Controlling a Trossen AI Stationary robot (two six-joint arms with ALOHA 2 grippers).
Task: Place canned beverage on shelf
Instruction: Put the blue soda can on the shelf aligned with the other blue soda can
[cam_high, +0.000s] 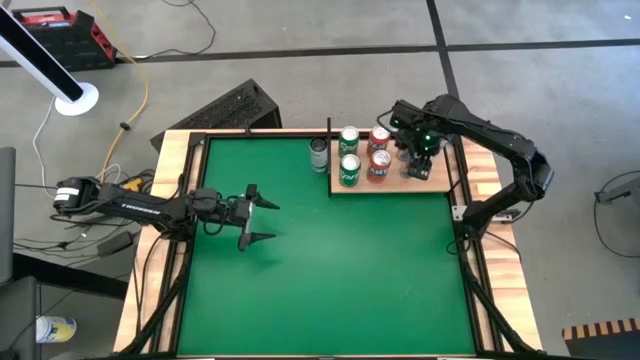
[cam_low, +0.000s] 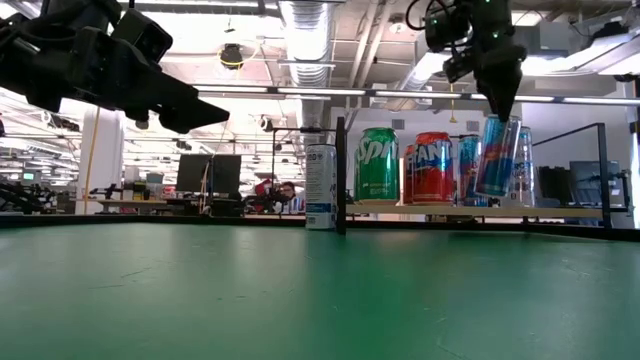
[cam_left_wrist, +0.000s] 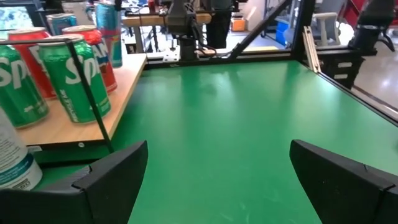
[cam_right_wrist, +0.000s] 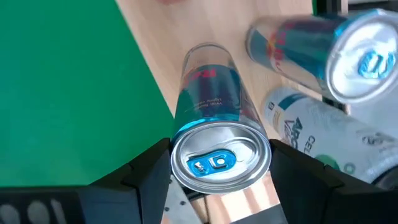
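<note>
From your overhead camera, the right gripper covers the blue can it holds, so the can barely shows there. In the low view you can't tell whether that can's base touches the shelf or hangs just above; it sits tilted. In the left wrist view the white can and the nearest green can are cut off by the frame edge, labels only partly readable.
</note>
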